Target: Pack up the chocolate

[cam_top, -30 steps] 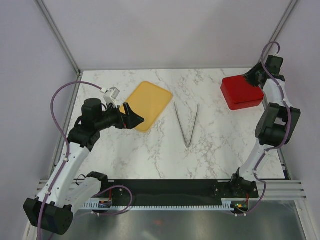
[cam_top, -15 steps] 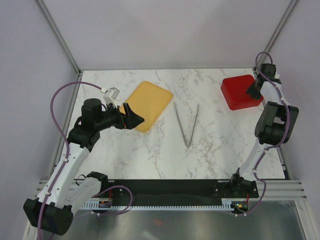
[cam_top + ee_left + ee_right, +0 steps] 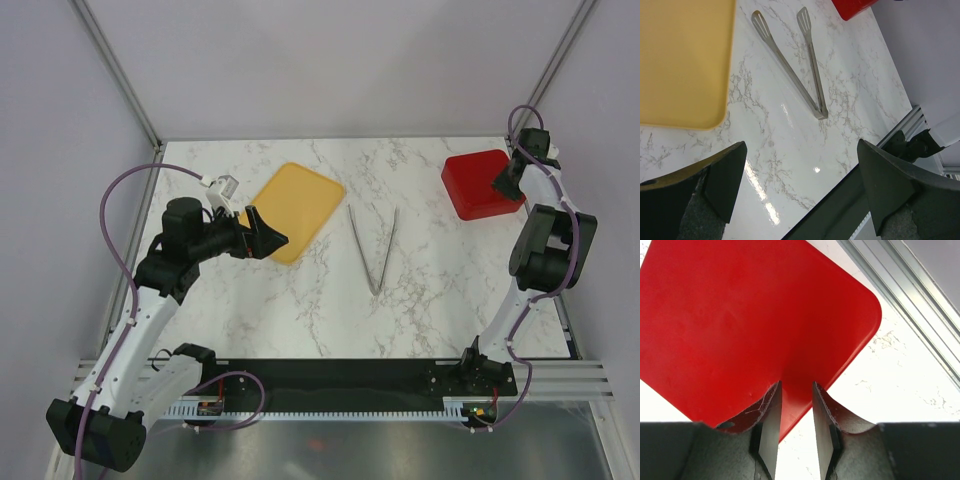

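**Arms wide apart on marble; the chocolate's place cannot be told**

A white marble table [image 3: 430,290] stands between pale lilac walls [image 3: 330,60], with aluminium posts [image 3: 115,70] running to its far corners. A yellow tray [image 3: 295,205] lies far left and steel tongs [image 3: 373,250] lie mid-table, well apart from a red box [image 3: 475,180] at far right. The left gripper [image 3: 262,235] hangs at the tray's near corner, its jaws spread wide. The right gripper [image 3: 796,385] sits at the box's right edge with a narrow gap between its jaws and nothing pinched. No view shows where the chocolate lies.
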Controlling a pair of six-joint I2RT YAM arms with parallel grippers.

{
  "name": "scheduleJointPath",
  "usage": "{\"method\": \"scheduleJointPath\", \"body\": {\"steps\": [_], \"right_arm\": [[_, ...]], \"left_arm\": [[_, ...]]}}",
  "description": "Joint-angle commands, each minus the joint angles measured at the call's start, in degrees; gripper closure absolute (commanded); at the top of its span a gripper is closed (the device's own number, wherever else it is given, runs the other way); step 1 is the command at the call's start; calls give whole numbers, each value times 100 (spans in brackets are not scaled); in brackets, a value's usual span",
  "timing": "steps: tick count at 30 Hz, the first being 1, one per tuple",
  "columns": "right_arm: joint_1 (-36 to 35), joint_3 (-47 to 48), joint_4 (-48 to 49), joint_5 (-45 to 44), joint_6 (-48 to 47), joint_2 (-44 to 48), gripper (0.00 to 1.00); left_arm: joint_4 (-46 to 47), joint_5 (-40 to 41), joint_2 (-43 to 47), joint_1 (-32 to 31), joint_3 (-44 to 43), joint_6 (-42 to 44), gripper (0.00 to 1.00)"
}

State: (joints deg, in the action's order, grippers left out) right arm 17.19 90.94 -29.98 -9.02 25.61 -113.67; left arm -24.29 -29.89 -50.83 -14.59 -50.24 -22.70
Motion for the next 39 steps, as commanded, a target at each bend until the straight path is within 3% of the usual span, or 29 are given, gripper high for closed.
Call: {"method": "scheduleJointPath", "body": {"steps": [1, 7, 12, 16, 21, 25, 30, 39], "right_arm": [[39, -234, -650, -109, -100, 20, 61], [48, -147, -869, -180, -55, 196, 61], [13, 661, -817, 478, -56, 451, 62], [-102, 1232, -851, 813, -73, 57, 67], [-137, 1805, -1272, 726, -21, -612, 65], [-102, 1315, -1652, -150, -91, -641, 65], [4, -48, -1195, -65, -187, -175, 66], [-75, 362, -1045, 688, -240, -6, 66]], "left_arm": [[118, 141, 82, 18, 32, 73, 0], [127, 141, 108, 18, 23, 81, 1], [127, 115, 82, 18, -3, 81, 0], [127, 106, 91, 35, -21, 73, 0], [127, 124, 100, 44, -3, 73, 0], [100, 159, 99, 53, 23, 81, 0], [100, 168, 108, 53, 23, 73, 0], [100, 203, 152, 53, 40, 81, 0]]}}
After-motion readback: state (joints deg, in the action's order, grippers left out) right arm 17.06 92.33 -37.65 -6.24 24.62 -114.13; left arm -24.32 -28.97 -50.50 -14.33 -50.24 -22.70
